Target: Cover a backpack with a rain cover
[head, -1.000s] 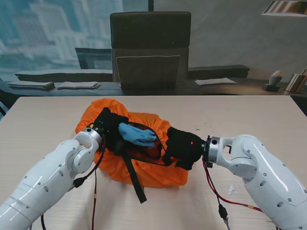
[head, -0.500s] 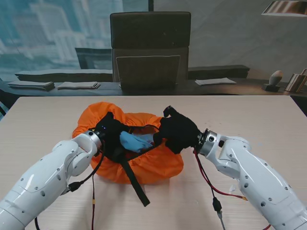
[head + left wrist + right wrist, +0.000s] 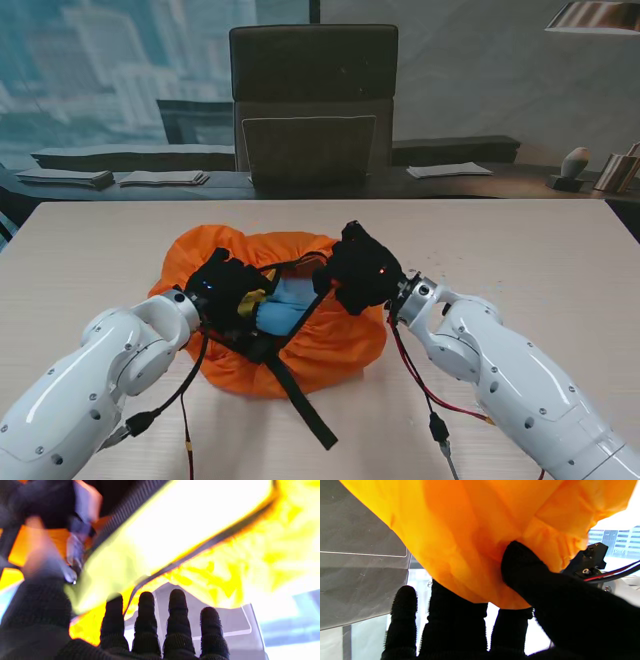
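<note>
a pale wood-grain table (image 3: 90, 240) fills the foreground. beyond its far edge stands a dark high-backed chair (image 3: 313, 100) at a dark desk (image 3: 450, 180) holding papers (image 3: 448, 170). a window (image 3: 100, 70) shows city buildings on the left; a grey wall (image 3: 470, 70) on the right.

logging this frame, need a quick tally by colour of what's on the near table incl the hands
orange: 1, rain cover
blue: 1, backpack
black: 3, left hand, right hand, strap
total: 5
</note>
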`<state>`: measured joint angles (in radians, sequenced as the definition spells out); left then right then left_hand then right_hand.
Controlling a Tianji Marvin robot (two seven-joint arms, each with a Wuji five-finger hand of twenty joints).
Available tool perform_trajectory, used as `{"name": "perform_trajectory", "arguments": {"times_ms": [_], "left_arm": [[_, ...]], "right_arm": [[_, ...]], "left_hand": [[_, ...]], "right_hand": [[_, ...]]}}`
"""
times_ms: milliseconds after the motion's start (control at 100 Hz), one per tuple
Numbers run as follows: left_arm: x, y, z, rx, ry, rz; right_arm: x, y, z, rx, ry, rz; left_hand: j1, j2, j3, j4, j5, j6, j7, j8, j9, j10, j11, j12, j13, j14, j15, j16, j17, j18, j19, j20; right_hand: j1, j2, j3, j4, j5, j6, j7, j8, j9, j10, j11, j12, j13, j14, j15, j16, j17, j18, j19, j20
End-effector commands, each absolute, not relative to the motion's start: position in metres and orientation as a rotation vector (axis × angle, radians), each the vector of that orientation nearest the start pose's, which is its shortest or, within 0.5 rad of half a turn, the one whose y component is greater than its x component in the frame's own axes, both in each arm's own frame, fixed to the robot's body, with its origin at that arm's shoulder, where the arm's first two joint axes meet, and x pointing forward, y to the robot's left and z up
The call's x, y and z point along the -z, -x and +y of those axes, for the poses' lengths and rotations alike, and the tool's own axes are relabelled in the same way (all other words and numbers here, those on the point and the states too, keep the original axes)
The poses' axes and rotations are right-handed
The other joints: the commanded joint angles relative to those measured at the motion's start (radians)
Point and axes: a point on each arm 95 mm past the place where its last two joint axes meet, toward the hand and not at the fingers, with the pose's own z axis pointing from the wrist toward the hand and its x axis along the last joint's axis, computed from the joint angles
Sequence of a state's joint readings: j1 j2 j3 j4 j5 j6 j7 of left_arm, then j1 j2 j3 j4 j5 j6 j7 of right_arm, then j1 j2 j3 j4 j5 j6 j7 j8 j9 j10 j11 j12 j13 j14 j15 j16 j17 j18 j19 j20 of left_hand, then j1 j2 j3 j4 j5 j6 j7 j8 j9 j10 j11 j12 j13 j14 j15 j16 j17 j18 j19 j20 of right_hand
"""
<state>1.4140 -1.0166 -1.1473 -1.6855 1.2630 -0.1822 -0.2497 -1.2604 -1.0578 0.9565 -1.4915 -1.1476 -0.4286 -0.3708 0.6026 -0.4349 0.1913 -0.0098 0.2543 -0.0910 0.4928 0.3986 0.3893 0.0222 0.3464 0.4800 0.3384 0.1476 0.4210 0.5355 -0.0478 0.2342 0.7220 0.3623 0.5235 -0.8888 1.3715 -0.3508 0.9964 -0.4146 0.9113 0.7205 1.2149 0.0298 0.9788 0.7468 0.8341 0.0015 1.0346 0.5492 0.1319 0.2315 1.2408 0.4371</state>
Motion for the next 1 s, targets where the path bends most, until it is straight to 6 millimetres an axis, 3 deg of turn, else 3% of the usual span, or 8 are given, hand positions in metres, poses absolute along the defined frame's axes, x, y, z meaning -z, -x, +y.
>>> {"name": "perform_trajectory", "arguments": {"times_ms": [0,120,180,270,460,580,700,990], "left_arm": [[0.270,-0.420,-0.020,1.278,0.691,1.834],[0.265,-0.404,-0.020,1.301,0.735,1.779],[0.264,-0.400,-0.023,1.396,0.727,1.727],[0.270,-0.393,-0.032,1.532,0.710,1.789],[0.291,-0.387,-0.044,1.654,0.737,1.880],[0.298,-0.385,-0.049,1.574,0.767,2.047],[0.302,-0.381,-0.052,1.510,0.847,2.171],[0.318,-0.380,-0.062,1.425,0.746,2.269]], "right_arm": [[0.269,-0.422,0.078,-1.936,-0.449,1.663],[0.269,-0.419,0.076,-1.967,-0.489,1.625],[0.270,-0.420,0.075,-1.963,-0.494,1.618],[0.272,-0.422,0.074,-1.967,-0.539,1.593],[0.276,-0.428,0.076,-1.947,-0.558,1.584],[0.278,-0.430,0.076,-1.932,-0.537,1.590],[0.277,-0.431,0.074,-1.932,-0.543,1.580],[0.278,-0.434,0.073,-1.935,-0.560,1.553]], "left_hand": [[0.020,0.015,0.012,-0.023,-0.048,0.002,-0.001,-0.017,-0.056,0.020,-0.006,-0.024,-0.037,-0.005,-0.027,-0.022,-0.021,-0.003,-0.013,-0.003],[0.005,-0.035,0.203,-0.038,-0.050,-0.031,0.131,0.055,-0.096,0.026,0.007,-0.029,-0.068,0.001,-0.023,-0.034,-0.024,0.003,-0.048,-0.025],[0.017,-0.073,0.349,-0.039,-0.020,-0.214,0.334,0.277,-0.056,0.003,0.049,0.009,-0.038,-0.002,0.019,-0.005,-0.025,-0.003,-0.005,-0.004],[0.077,-0.132,0.395,-0.087,0.197,-0.321,0.410,0.445,-0.012,-0.034,0.064,0.013,-0.020,-0.020,0.035,-0.007,-0.026,-0.006,-0.009,-0.008],[0.101,-0.171,0.402,-0.105,0.306,-0.377,0.326,0.349,-0.033,-0.053,0.069,0.003,-0.046,-0.032,0.039,-0.014,-0.024,-0.012,-0.039,-0.022],[-0.004,-0.151,0.434,-0.073,0.257,-0.316,0.237,0.200,-0.123,-0.057,0.031,-0.021,-0.113,-0.042,0.003,-0.033,-0.019,-0.017,-0.137,-0.070],[-0.027,-0.191,0.396,-0.081,0.201,-0.293,0.202,0.135,-0.188,-0.040,-0.060,-0.081,-0.207,-0.030,-0.082,-0.083,-0.020,-0.017,-0.278,-0.109],[-0.133,-0.248,0.432,-0.122,0.163,-0.279,0.153,0.087,-0.232,-0.021,-0.213,-0.136,-0.266,-0.017,-0.216,-0.156,-0.024,-0.010,-0.381,-0.040]], "right_hand": [[-0.008,0.007,0.073,-0.004,0.054,0.000,0.076,-0.003,0.017,0.065,0.007,0.013,0.037,-0.011,0.024,0.000,-0.006,0.019,0.021,0.010],[-0.004,0.005,0.076,-0.003,0.054,0.009,0.083,-0.006,0.024,0.073,0.011,0.014,0.049,-0.004,0.028,0.004,-0.001,0.022,0.023,0.011],[-0.005,0.006,0.076,-0.003,0.053,0.008,0.083,-0.007,0.024,0.072,0.011,0.014,0.050,-0.005,0.027,0.005,-0.001,0.022,0.023,0.010],[-0.002,0.002,0.078,-0.003,0.052,0.016,0.087,-0.007,0.023,0.078,0.012,0.017,0.048,0.000,0.027,0.006,-0.001,0.022,0.023,0.010],[0.004,0.000,0.077,-0.002,0.048,0.029,0.091,-0.011,0.018,0.089,0.015,0.022,0.044,0.005,0.031,0.009,-0.001,0.022,0.023,0.010],[0.003,0.000,0.076,-0.002,0.047,0.027,0.092,-0.013,0.018,0.089,0.015,0.022,0.046,0.005,0.032,0.009,0.004,0.021,0.026,0.011],[0.004,0.000,0.076,-0.002,0.047,0.027,0.093,-0.014,0.017,0.090,0.016,0.022,0.045,0.006,0.032,0.009,0.005,0.020,0.027,0.012],[0.006,-0.002,0.078,-0.002,0.046,0.034,0.097,-0.017,0.015,0.092,0.020,0.023,0.045,0.008,0.036,0.008,0.006,0.020,0.030,0.013]]}}
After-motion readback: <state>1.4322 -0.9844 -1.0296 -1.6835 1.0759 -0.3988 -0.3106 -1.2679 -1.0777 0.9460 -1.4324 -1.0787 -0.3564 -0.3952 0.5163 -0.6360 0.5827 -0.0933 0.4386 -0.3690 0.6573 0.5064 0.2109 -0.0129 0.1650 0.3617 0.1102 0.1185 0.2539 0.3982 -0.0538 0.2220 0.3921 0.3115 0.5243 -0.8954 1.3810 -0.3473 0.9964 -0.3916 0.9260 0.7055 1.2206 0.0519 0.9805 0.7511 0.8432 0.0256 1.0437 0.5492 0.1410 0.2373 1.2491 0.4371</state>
